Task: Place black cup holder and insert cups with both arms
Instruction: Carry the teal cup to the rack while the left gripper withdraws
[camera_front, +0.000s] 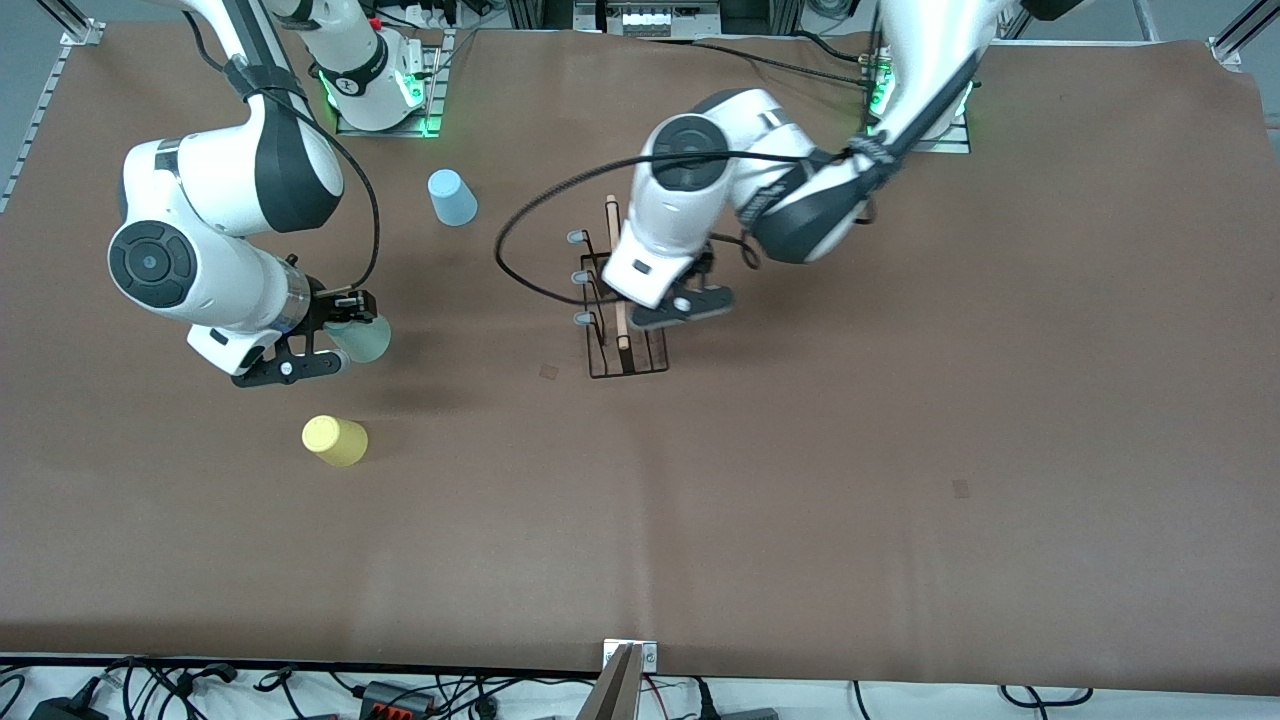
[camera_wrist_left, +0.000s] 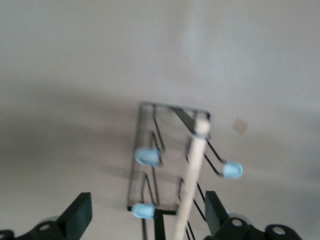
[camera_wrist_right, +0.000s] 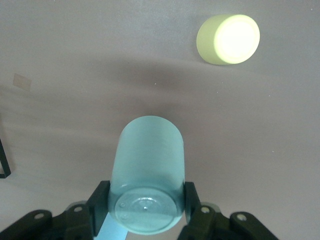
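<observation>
The black cup holder (camera_front: 628, 368) stands on the brown mat mid-table, its wooden rod (camera_wrist_left: 192, 172) on top and its pale blue-tipped pegs (camera_wrist_left: 147, 156) sticking out sideways. My left gripper (camera_front: 690, 303) hangs just above it, open, fingers apart on either side of the rod (camera_wrist_left: 148, 212) and gripping nothing. My right gripper (camera_front: 338, 338) is shut on the mint green cup (camera_wrist_right: 148, 160), held upside down over the mat toward the right arm's end. The yellow cup (camera_front: 335, 440) lies nearer the front camera than that gripper. The light blue cup (camera_front: 452, 197) stands upside down farther back.
A black cable (camera_front: 515, 262) loops from the left arm down beside the holder. Two small square marks (camera_front: 549, 371) (camera_front: 961, 488) sit on the mat. A corner of the holder's base (camera_wrist_right: 4, 167) shows at the edge of the right wrist view.
</observation>
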